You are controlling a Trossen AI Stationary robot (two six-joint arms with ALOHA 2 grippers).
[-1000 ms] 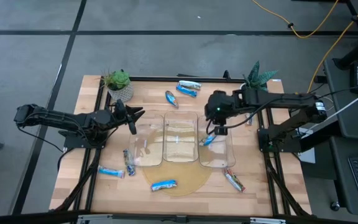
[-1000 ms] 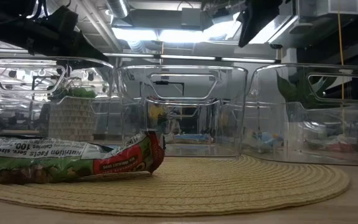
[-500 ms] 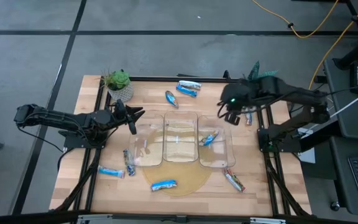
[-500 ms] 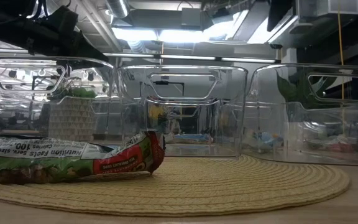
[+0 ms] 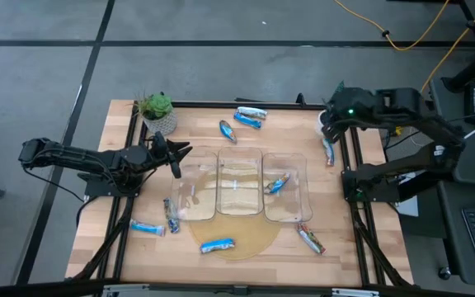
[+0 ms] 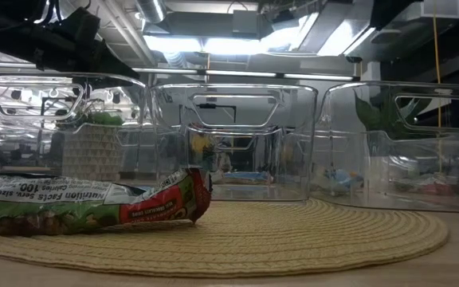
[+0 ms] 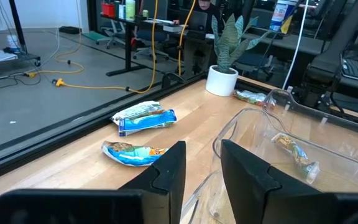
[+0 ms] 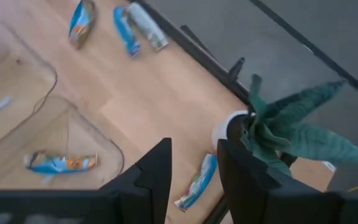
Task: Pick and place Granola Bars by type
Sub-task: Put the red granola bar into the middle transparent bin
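Several wrapped granola bars lie flat on the wooden table. Two blue ones [image 5: 251, 115] and another [image 5: 228, 130] are near the far edge. One [image 5: 328, 153] is by the right edge. Others [image 5: 147, 228], [image 5: 171, 216], [image 5: 310, 239] lie near the front, and one [image 5: 218, 245] rests on the woven mat. A blue bar [image 5: 277, 183] lies in the right clear bin. My right gripper [image 5: 326, 125] is open above the right-edge bar [image 8: 197, 180], clear of it. My left gripper [image 5: 176, 153] is open and hovers at the left bin's far-left corner.
Three clear bins [image 5: 239, 186] stand side by side on a round woven mat [image 5: 246, 243]. A small potted plant [image 5: 157, 111] stands at the far left, and a spiky plant [image 8: 278, 130] in a white pot stands at the far right, close beside my right gripper. A black frame borders the table.
My right gripper has moved from above the right bin toward the far right corner and now hovers over the bar near the spiky plant. The blue bar has stayed lying in the right bin. My left arm has kept still.
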